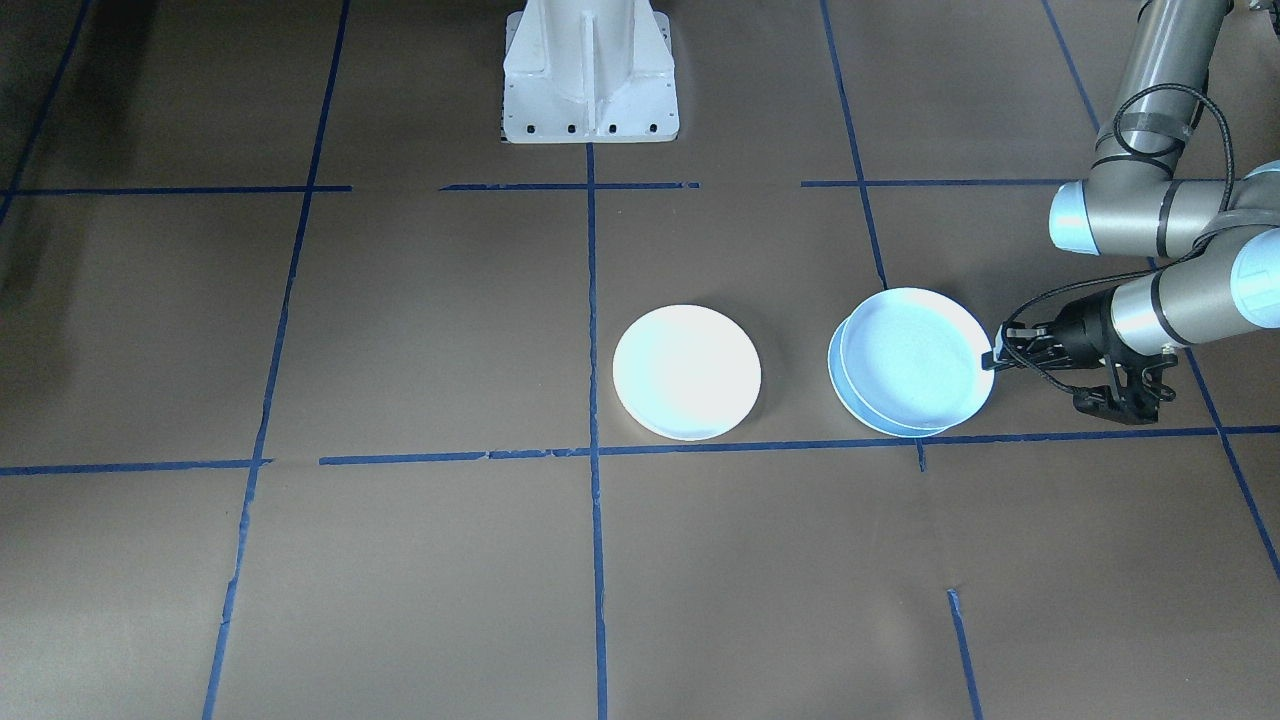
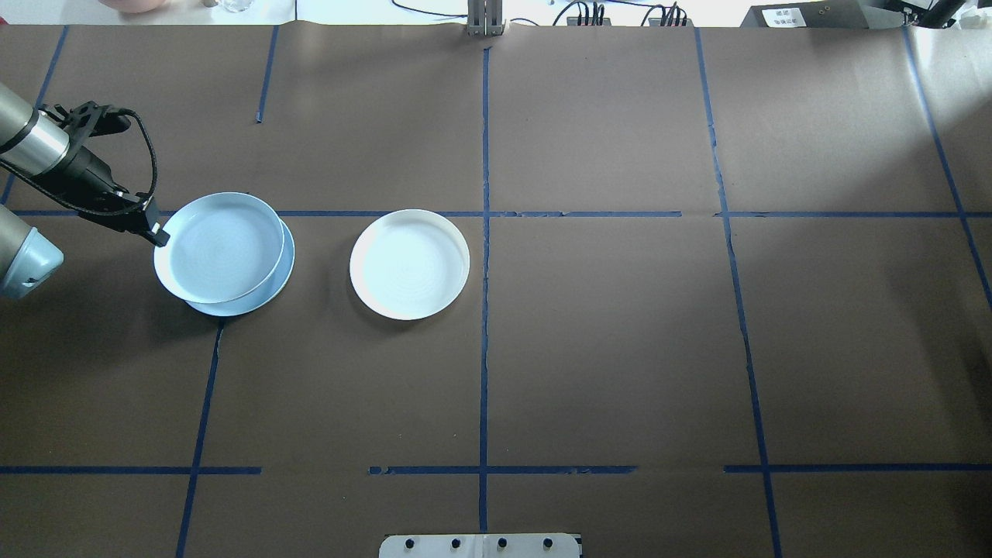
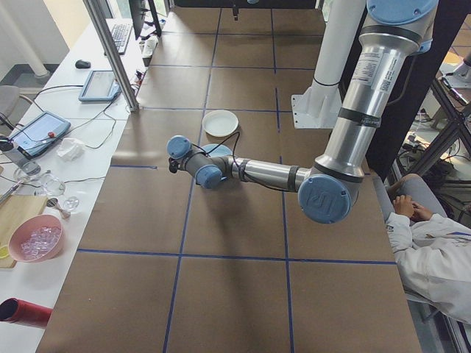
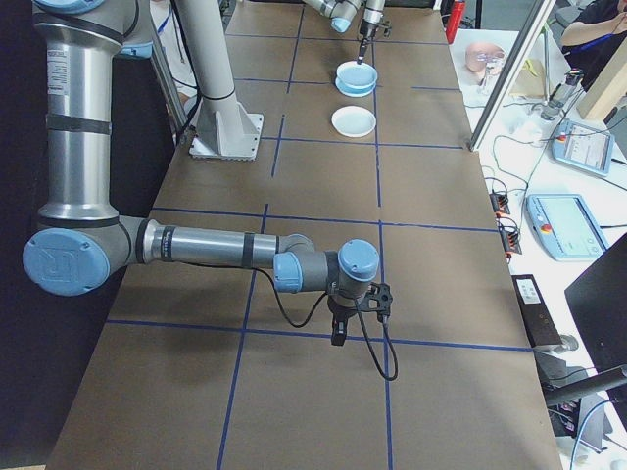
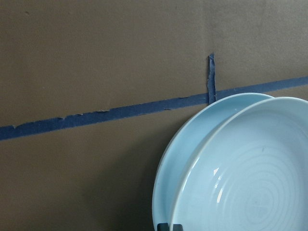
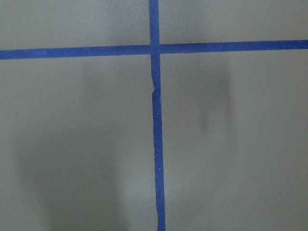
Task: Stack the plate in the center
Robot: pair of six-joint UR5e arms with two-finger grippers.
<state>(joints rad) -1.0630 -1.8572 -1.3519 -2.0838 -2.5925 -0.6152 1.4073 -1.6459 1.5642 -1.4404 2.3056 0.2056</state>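
The left gripper [image 2: 159, 235] had its fingers pinched tight on the rim of the upper blue plate [image 2: 219, 246], at about nine o'clock on that plate in the overhead view. That plate sat slightly askew over a lower blue plate [image 2: 275, 287], whose edge peeked out at four o'clock; whether the upper one was already lifted clear or only tipped, I couldn't tell. Out at three o'clock, near but not touching, lay the white plate [image 2: 409, 263], just short of the table's [image 2: 620, 349] centre line of blue tape [image 2: 485, 310].

It looked to me like the grasp was made and the carry was about to begin. The next move would call for raising the blue plate free of its mate, keeping it level, swinging it over the white plate and lowering it squarely.

The right gripper [image 4: 338, 336] hung far off over a tape crossing; I couldn't tell how its fingers stood.
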